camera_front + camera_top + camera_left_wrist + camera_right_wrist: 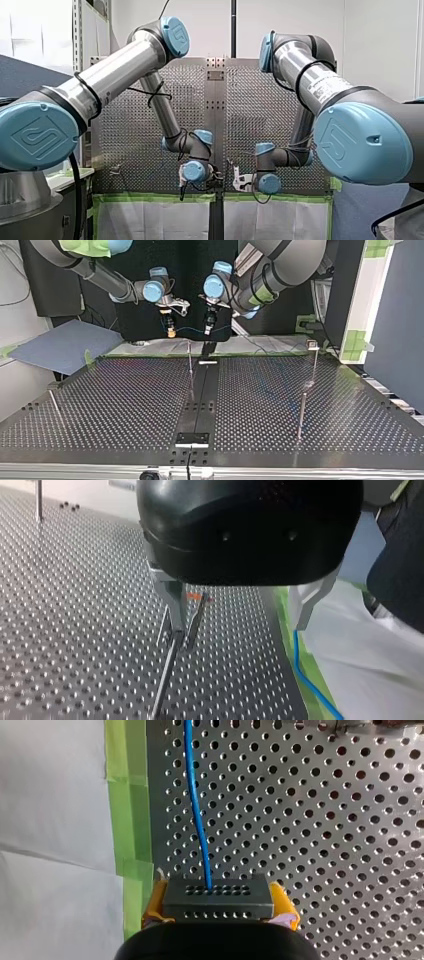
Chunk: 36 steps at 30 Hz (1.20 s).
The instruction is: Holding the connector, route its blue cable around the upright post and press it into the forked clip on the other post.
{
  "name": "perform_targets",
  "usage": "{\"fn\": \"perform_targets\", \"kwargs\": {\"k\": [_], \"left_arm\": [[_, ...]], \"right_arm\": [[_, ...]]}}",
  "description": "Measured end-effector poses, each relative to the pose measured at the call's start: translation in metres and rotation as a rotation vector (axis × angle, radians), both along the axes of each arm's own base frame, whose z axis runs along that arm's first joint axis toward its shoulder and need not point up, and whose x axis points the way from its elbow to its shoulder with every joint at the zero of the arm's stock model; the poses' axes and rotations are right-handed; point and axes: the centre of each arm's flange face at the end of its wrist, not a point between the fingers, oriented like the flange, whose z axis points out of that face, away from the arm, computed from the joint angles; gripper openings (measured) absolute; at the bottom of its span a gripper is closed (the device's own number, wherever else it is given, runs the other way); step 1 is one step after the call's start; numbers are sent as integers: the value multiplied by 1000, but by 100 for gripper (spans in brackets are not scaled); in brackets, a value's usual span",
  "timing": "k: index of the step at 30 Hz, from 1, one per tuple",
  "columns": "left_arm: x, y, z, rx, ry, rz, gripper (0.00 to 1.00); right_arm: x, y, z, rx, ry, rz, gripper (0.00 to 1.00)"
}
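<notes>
In the right wrist view my right gripper [216,909] is shut on a dark perforated connector [217,895], held between its yellow pads [154,901]. A blue cable [196,810] runs from the connector out over the perforated plate. In the top view my right gripper [171,329] hangs at the table's far edge, and my left gripper [208,326] is just to its right. My left gripper [237,626] stands open with nothing between its metal fingers [174,605]. A thin post [165,680] with a forked top [194,620] rises just past one finger. The blue cable [306,677] passes below the other.
On the perforated table [125,405] stand a slim centre post [190,362], a tall post with a block on top [313,360], a shorter post [301,415] and a leaning pin [55,405]. Green tape [131,820] and white sheeting line the table's edge.
</notes>
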Motion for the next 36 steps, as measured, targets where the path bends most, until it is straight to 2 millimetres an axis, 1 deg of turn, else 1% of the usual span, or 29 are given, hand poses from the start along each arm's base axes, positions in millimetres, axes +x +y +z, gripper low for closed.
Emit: {"fn": "perform_targets", "kwargs": {"k": [10,23,25,29,36], "left_arm": [[0,11,-1,47,2,90,100],[0,29,-2,59,28,218,100],[0,30,-3,57,30,224,100],[-1,30,-11,37,45,212,100],[6,24,-14,-43,60,178,100]], "right_arm": [[7,-2,3,-1,-14,52,0],[12,-4,5,0,-23,79,0],[13,-3,5,0,-23,80,0],[14,-2,5,1,-23,84,0],[16,0,5,1,-24,92,0]]}}
